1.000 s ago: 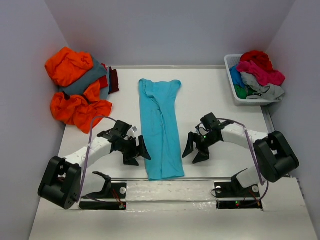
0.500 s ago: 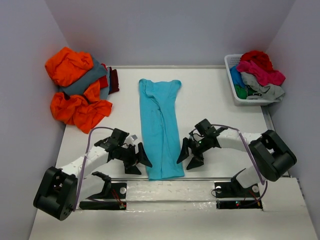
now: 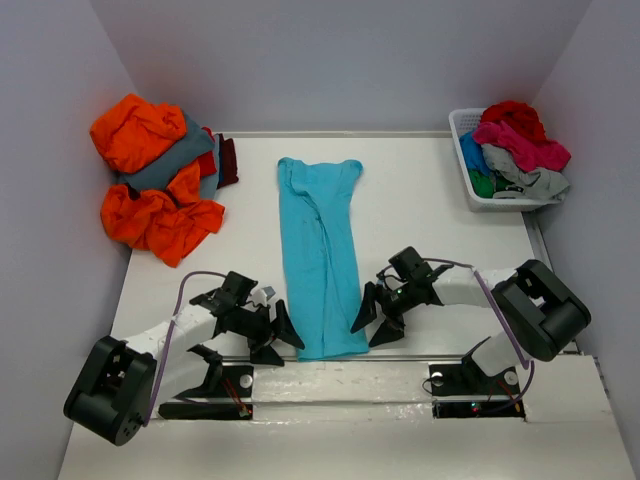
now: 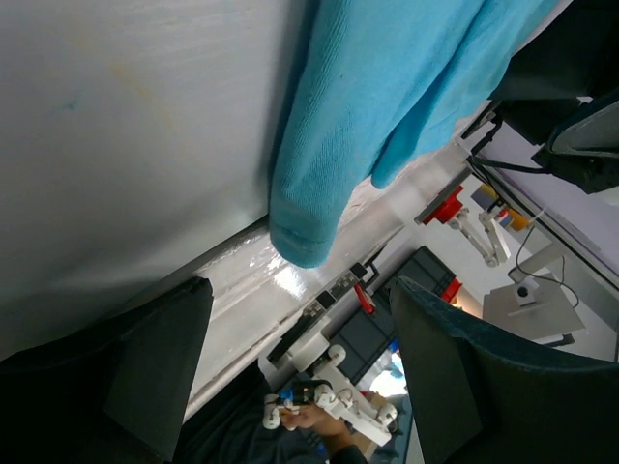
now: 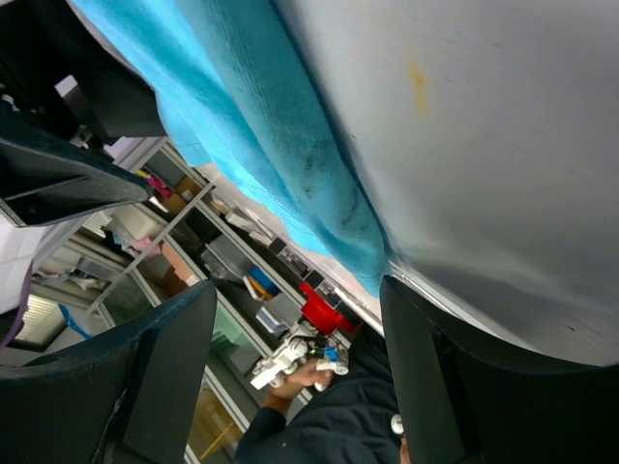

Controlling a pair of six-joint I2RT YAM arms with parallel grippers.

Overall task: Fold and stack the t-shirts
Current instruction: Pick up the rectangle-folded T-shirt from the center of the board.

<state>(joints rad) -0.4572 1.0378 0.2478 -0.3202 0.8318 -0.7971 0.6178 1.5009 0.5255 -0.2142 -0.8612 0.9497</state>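
**Top view.** The turquoise shirt [image 3: 320,250] lies as a long narrow strip down the middle of the surface [image 3: 430,200], collar at 12 o'clock and hem at 6 o'clock by the near edge. The left hand [image 3: 279,337] is just beside the hem at 7 o'clock, and the right hand [image 3: 375,325] just beside it at 5 o'clock. Both are released, jaws spread, nothing in them. A heap of orange and grey shirts [image 3: 150,190] sits at 10 o'clock. The basket [image 3: 497,203] at 2 o'clock holds more shirts [image 3: 515,145].

**Left wrist view.** The hem corner droops over the surface's edge. The fingers [image 4: 160,362] stand wide on either side, clear of the cloth.

**Right wrist view.** The folded edge runs past the open fingers [image 5: 455,377], untouched.

**Handling.** The cloth looks light, soft and limp, with several layers. It is likely to sag and slide apart if pinched shallow. Best hold is probably the two hem corners, pinched through all the layers, with both hands lifting together.
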